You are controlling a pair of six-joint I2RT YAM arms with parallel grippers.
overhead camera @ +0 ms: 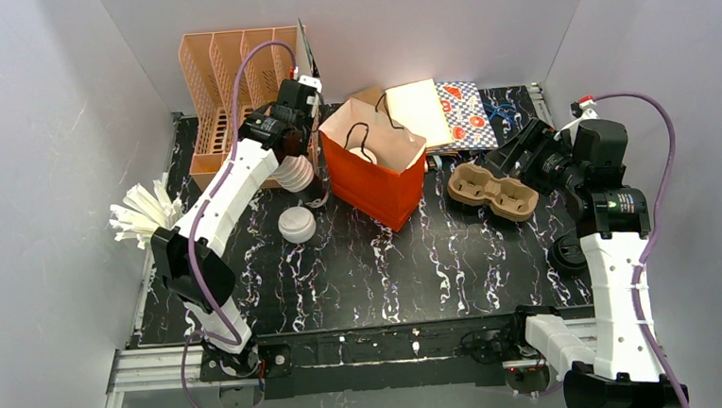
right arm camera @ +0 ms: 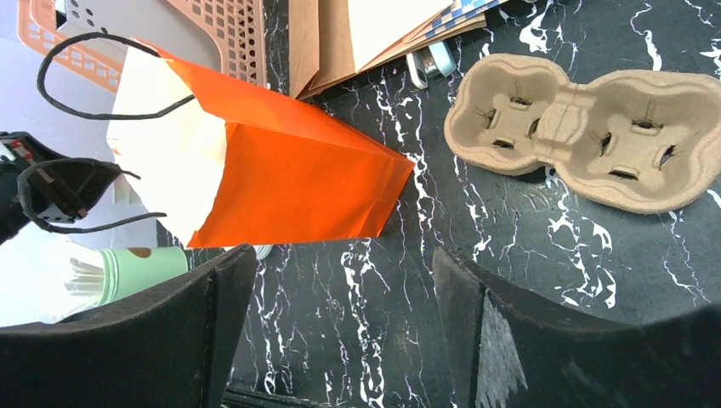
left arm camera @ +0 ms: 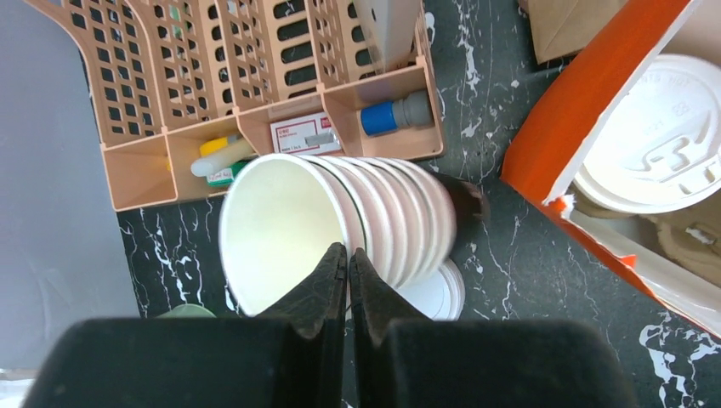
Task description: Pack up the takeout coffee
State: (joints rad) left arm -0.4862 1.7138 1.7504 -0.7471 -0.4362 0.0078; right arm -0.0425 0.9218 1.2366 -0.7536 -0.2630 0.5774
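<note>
One takeout coffee, a cup with a white lid point(left arm camera: 659, 136), sits inside the orange paper bag point(overhead camera: 375, 179). A black-lidded cup point(overhead camera: 568, 251) stands on the table beside my right arm. My left gripper point(left arm camera: 349, 255) is shut at the mouth of a tilted stack of lidless white cups point(left arm camera: 340, 225). One finger is inside the top cup and one outside, with the rim pinched between them. My right gripper point(right arm camera: 340, 263) hangs open by the right end of the cardboard cup carrier point(right arm camera: 587, 127), holding nothing.
A peach desk organizer point(overhead camera: 237, 89) stands at the back left, just behind the cup stack. A loose white lid point(overhead camera: 296, 224) lies by the stack. A pale green cup of white sticks point(overhead camera: 145, 214) stands at the left edge. Flat paper bags point(overhead camera: 437, 109) lie behind the orange bag.
</note>
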